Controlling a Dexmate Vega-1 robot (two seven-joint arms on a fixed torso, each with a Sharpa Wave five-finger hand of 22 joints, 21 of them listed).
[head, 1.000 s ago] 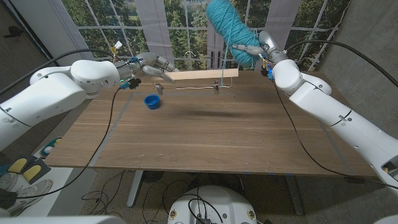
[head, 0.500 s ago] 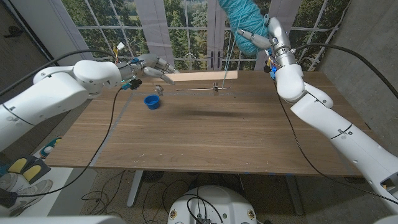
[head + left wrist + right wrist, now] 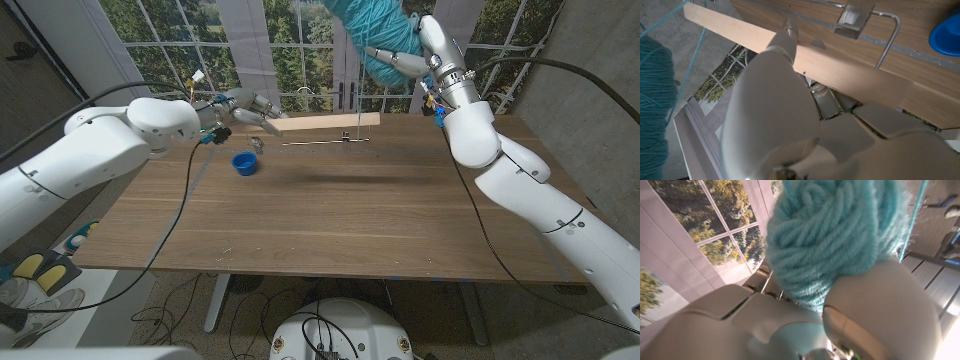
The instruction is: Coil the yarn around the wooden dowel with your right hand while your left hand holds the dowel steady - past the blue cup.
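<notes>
Yarn (image 3: 375, 35) is riding high in the right hand (image 3: 415, 60), gripped above the dowel's (image 3: 325, 121) far end; the left hand (image 3: 245, 108) is gripping the other end, beyond the cup (image 3: 244, 162). Keeping the strand taut should help each loop seat snugly.

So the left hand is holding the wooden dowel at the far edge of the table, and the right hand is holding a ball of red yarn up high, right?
Not quite: the yarn is teal, not red, as the head view shows. The rest stands: the left hand holds the wooden dowel and the right hand holds the yarn up high.
</notes>
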